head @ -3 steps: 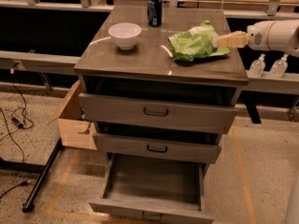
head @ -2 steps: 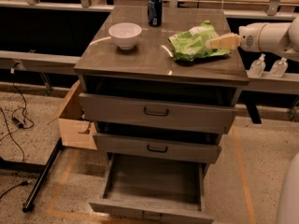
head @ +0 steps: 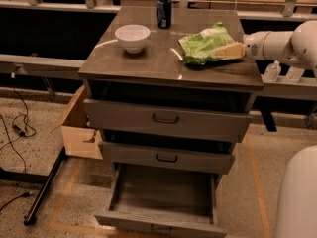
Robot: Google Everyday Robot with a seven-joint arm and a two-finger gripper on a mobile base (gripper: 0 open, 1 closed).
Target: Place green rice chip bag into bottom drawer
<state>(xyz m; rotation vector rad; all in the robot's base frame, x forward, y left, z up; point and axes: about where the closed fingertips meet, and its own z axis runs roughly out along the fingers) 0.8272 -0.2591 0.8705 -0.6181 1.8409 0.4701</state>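
Reaches gripper (head: pixel 229 50) further left than before, onto right end of green rice chip bag (head: pixel 202 46); cannot tell grip state. Likely means pickup next, then open bottom drawer (head: pixel 163 191).

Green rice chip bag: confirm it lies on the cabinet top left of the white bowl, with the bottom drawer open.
Wrong side. The camera view shows the green rice chip bag right of the white bowl on the cabinet top, the gripper at its right edge. The bottom drawer is open.

end effector (head: pixel 221 51) at bag (head: pixel 199 46), bowl (head: pixel 132 36) left
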